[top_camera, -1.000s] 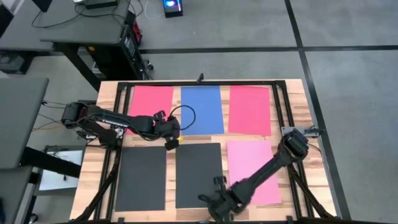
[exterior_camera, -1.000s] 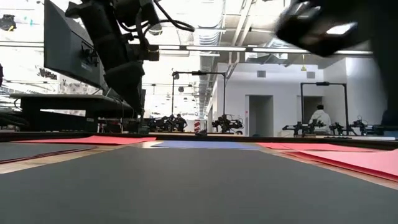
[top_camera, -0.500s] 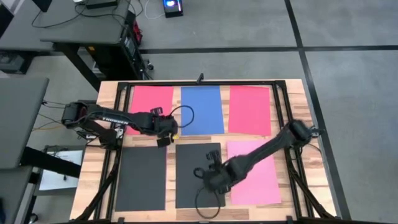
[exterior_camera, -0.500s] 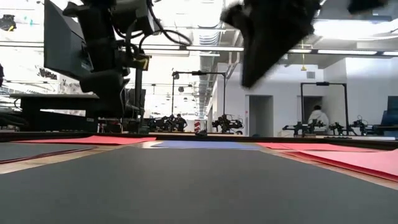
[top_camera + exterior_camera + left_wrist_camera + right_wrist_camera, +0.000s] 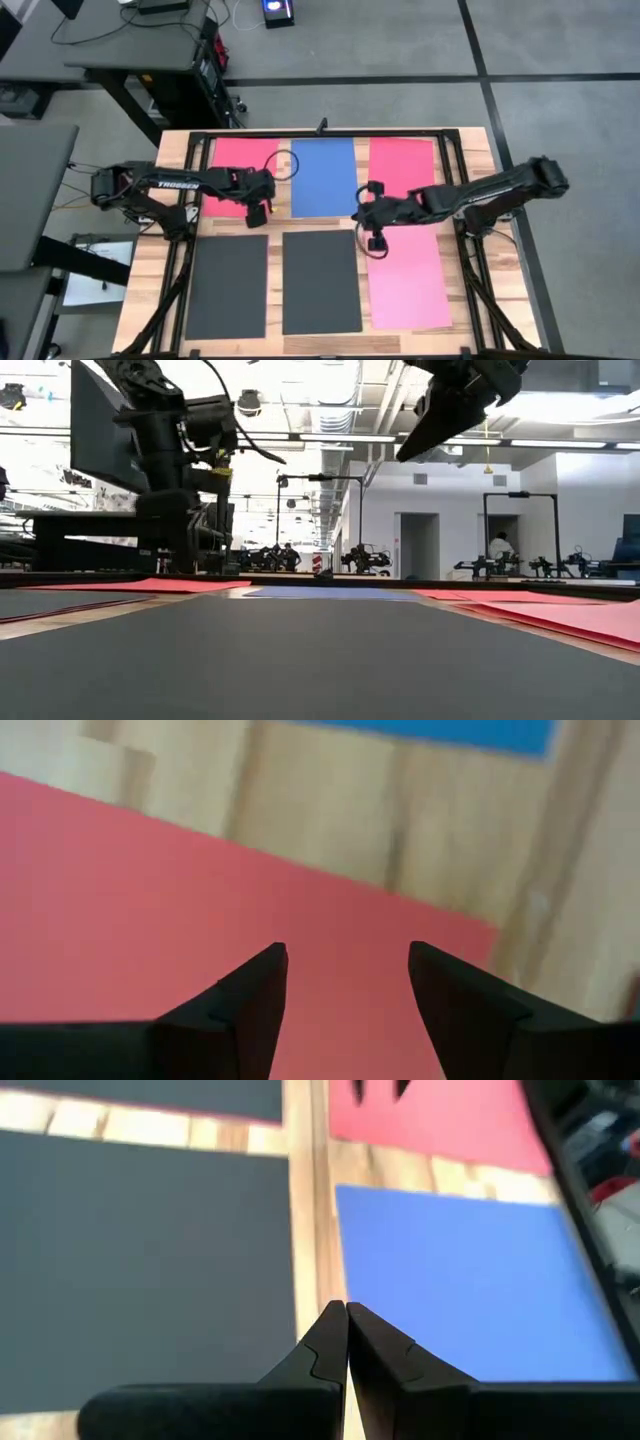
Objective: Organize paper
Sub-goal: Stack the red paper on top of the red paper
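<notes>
Six sheets lie flat in a two-by-three grid on the surface [image 5: 470,150], the left dark one on top of another red sheet. Far row: red sheet [image 5: 240,165], blue sheet [image 5: 325,175], second red sheet [image 5: 402,165]. Near row: two dark sheets [image 5: 228,285] [image 5: 320,280], pink sheet [image 5: 408,285]. Left gripper [image 5: 258,213] hangs over the first red sheet's near corner, jaws spread, holding nothing, probably lining up a grab. Right gripper [image 5: 372,238] sits between blue and pink, jaws pressed together, empty.

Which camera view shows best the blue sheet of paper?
The high view: the whole blue sheet lies in the far row between two red sheets. The right wrist view shows most of it, the low view a thin far strip, the left wrist view only a blue edge.
</notes>
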### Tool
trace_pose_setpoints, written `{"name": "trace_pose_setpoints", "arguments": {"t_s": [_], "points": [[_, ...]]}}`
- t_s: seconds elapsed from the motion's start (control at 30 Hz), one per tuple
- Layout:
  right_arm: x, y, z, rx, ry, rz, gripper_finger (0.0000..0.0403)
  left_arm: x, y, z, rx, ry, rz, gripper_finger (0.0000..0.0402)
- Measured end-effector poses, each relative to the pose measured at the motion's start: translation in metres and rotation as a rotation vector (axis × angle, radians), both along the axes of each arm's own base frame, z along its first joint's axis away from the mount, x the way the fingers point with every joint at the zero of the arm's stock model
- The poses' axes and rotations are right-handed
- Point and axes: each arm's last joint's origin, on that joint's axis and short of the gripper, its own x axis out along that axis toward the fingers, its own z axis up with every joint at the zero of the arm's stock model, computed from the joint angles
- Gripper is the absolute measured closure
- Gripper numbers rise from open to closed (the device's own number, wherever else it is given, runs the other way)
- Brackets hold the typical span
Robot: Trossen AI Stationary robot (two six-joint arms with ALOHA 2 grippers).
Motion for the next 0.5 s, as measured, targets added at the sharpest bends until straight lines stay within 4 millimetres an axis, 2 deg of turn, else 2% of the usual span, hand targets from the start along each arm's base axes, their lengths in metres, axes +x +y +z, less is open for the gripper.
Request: {"name": "trace_pose_setpoints", "arguments": {"t_s": [0.17, 0.5], "points": [[0.000, -0.011, 0.009, -0.048, -0.056, 0.009, 0.0403, 0.003, -0.019, -0.009, 0.020, -0.002, -0.057, 0.0209], [0.010, -0.030, -0.001, -0.085, -0.021, -0.030, 0.0403, 0.007, -0.033, -0.016, 0.068, -0.009, -0.056, 0.0203]]}}
